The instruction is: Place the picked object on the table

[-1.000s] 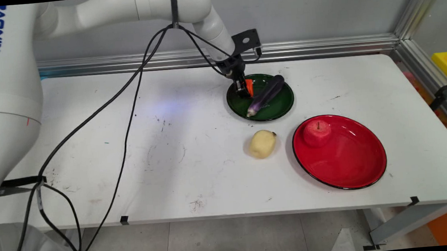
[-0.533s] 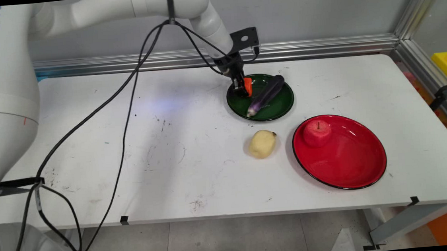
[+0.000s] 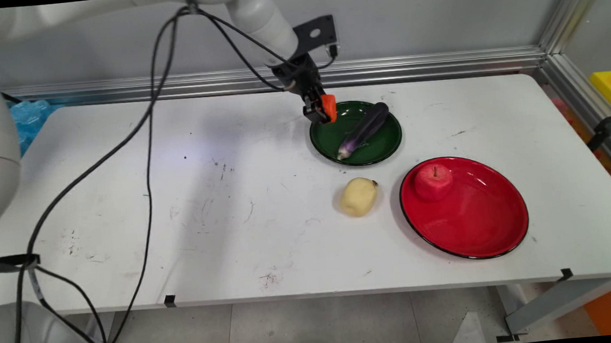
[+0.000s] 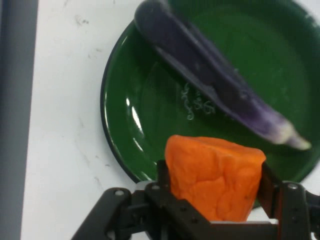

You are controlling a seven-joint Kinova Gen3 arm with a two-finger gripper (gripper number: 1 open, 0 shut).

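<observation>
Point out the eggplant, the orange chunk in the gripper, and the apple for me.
eggplant [image 3: 365, 129]: main view, mid-body, lying in the green plate.
orange chunk [image 4: 215, 177]: hand view, its front face, between the fingers.
apple [image 3: 433, 181]: main view, its middle, on the red plate.

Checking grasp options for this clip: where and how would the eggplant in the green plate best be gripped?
Grip the eggplant at mid-body, from above, fingers across its narrow width. It lies flat and diagonal in the green plate, its length too long to span, its pale tip tapering.
</observation>
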